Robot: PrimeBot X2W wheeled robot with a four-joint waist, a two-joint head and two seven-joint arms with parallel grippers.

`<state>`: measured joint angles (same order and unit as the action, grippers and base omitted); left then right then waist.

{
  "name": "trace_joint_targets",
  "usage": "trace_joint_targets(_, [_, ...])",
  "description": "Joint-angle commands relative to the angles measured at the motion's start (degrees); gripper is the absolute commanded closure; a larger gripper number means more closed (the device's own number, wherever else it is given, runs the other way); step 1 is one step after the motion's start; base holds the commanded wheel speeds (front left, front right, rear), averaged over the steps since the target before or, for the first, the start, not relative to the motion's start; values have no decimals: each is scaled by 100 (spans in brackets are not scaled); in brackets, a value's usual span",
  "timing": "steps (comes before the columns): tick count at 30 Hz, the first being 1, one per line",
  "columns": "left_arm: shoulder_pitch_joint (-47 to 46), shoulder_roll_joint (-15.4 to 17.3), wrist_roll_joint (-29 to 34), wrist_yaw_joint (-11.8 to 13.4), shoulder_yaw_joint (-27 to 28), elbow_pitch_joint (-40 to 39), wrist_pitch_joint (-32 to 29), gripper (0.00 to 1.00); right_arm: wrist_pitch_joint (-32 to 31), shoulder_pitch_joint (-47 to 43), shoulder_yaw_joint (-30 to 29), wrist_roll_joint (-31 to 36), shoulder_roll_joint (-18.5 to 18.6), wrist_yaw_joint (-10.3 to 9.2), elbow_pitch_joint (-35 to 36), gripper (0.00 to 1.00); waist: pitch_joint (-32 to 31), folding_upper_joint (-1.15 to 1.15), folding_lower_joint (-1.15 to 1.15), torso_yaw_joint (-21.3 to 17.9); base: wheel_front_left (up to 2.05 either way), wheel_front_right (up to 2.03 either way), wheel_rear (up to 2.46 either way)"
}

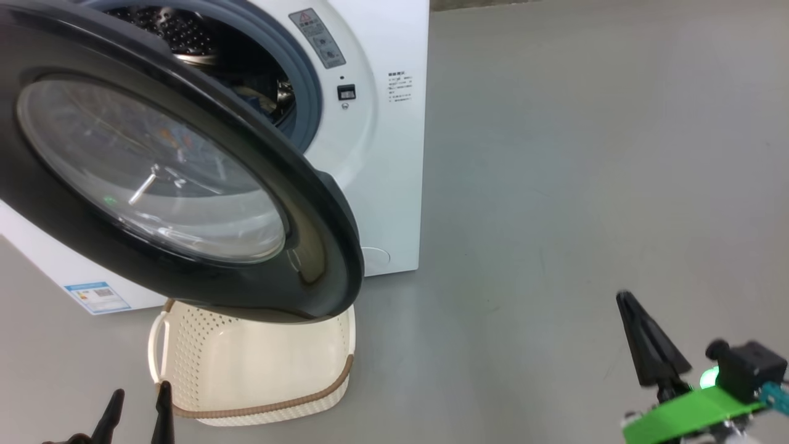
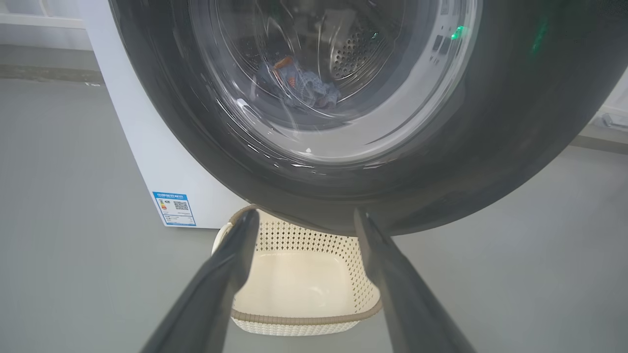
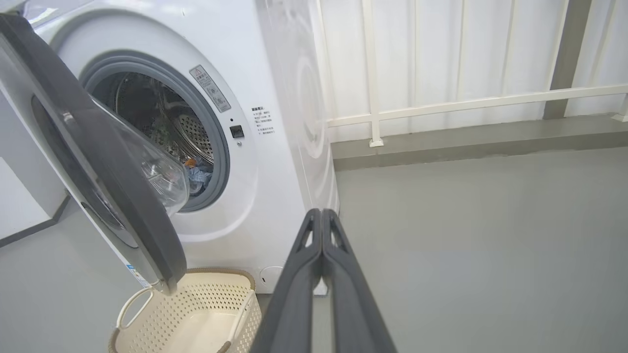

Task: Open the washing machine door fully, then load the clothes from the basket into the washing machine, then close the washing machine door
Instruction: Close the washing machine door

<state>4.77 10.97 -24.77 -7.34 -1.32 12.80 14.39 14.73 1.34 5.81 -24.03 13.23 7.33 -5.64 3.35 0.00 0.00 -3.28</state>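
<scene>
The washing machine [image 1: 382, 154] [image 3: 274, 162] stands with its door [image 1: 185, 185] [image 2: 441, 147] [image 3: 113, 186] partly swung out over the basket [image 1: 259, 370] [image 2: 304, 284] [image 3: 196, 318], which holds nothing. The clothes [image 2: 301, 88] [image 3: 196, 174] lie inside the steel drum, seen through the glass and through the opening. My left gripper [image 1: 137, 407] [image 2: 304, 230] is open just in front of the basket, below the door's lower rim. At the lower right, over the bare floor, my right gripper [image 1: 625, 302] [image 3: 321, 213] is shut with nothing in it, well apart from the machine.
Grey floor [image 1: 585, 154] stretches to the right of the machine. A white railing and a low grey kerb [image 3: 466, 142] run behind it. A blue label sticker [image 1: 98, 297] [image 2: 174, 208] marks the machine's lower left front.
</scene>
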Motion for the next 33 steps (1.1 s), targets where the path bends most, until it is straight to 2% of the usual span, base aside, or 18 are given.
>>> trace_joint_targets(1, [-61,61,106,-14,233,-167,61,0,27,285,140,-46,46,16,183,100,-17,0,0,30,0,0,0])
trace_joint_targets(14, [-109,-119,409,-14,202,-460,61,0,27,1943,641,-214,-182,16,771,100,11,0,0,508,0,0,0])
trace_joint_targets(24, [-149,-249,606,-14,119,-604,61,0,27,2709,1469,-468,-345,16,1421,100,63,0,0,951,0,0,0])
trace_joint_targets(28, [-158,-314,628,-14,84,-627,61,0,27,2761,1979,-578,-396,16,1282,100,113,0,0,1106,0,0,0])
trace_joint_targets(33, [-238,-386,621,-14,19,-623,61,0,27,2696,2621,-763,-400,16,722,100,226,0,0,1325,0,0,0])
